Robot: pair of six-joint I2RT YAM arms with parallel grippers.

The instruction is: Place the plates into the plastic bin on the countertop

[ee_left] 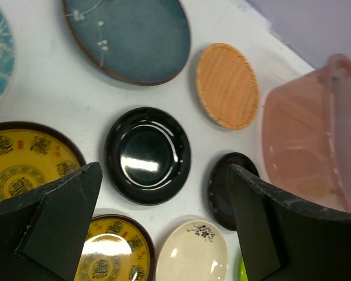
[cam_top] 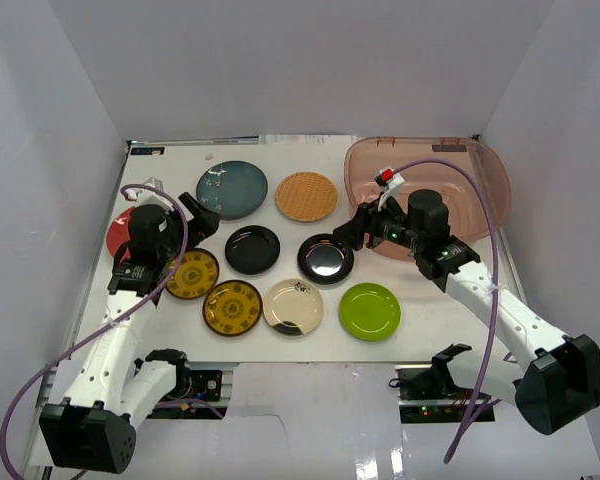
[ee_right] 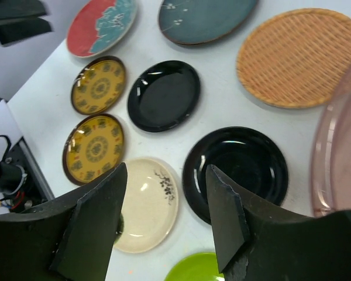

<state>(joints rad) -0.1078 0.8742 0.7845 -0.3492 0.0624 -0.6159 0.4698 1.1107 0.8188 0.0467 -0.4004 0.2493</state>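
Left jaws are spread wide and hold nothing, hanging above one glossy black plate (ee_left: 147, 155). Right jaws are partly open, also empty, over the second black plate (ee_right: 237, 170), which lies just beside the plastic bin (cam_top: 370, 170).

Nine plates show, all flat on the counter (cam_top: 430, 300):
- one teal plate (cam_top: 232, 189)
- one woven tan plate (cam_top: 306, 196)
- one red floral plate (ee_right: 96, 26)
- two black plates
- two yellow-brown plates (cam_top: 193, 274) (cam_top: 232, 307)
- one cream plate (cam_top: 293, 306)
- one lime green plate (cam_top: 369, 311)

The one bin sits at the far right of the counter and looks empty where it shows.

The step in hand appears to be the approach for a first pick, with no plate binned yet. The right side looks nearer to committing. Its next move likely calls for coming down on the black plate's edge, pinching the shallow rim, then lifting it over the bin's wall.
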